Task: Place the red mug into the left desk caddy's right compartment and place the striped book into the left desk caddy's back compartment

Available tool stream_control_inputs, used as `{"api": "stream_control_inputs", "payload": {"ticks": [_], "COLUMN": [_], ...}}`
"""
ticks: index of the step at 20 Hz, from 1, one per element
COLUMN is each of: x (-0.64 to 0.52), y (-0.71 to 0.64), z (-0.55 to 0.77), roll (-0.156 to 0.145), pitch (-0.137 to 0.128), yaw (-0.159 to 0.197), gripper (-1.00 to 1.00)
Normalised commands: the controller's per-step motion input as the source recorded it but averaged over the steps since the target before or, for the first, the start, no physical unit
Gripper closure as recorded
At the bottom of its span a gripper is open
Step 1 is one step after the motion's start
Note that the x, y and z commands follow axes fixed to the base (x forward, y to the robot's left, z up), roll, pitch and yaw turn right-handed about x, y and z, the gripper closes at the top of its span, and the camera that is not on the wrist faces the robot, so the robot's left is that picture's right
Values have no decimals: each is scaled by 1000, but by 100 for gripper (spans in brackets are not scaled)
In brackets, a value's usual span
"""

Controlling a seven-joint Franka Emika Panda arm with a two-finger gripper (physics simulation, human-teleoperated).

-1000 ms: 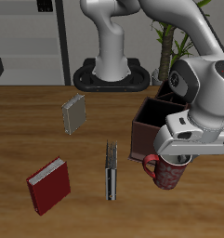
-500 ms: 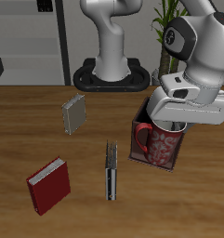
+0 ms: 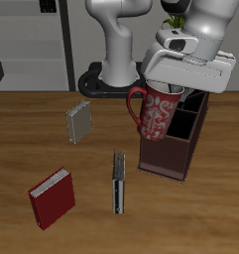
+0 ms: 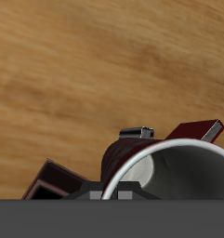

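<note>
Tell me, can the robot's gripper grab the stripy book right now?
Probably not yet. The gripper is busy holding the red mug up in the air by the left desk caddy. The striped book lies uncovered on the table, so nothing else blocks it.

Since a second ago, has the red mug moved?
Yes. The red mug, held by the gripper, rose from table level and now hangs above the left desk caddy.

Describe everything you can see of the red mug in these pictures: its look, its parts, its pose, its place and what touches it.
The red mug is dark red with a pale floral pattern, white inside, glossy like glazed ceramic. Its one loop handle juts sideways. It hangs upright in the air, clear of the table, over the near edge of the left desk caddy. The claw grips its rim from above; nothing else touches it. The wrist view shows its round white rim and inside.
</note>
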Motion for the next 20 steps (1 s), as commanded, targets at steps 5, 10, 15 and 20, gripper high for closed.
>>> {"api": "stream_control_inputs", "payload": {"ticks": [5,10,15,20], "x": [-505,-638,-531,-345], "y": [-216,-57,157,230], "z": [448,87,71,80], "roll": [0,0,47,12], "pitch": [-53,-29,-32,-12], "yaw": [-32,-7,17,35], "gripper": [100,100,100,100]}}
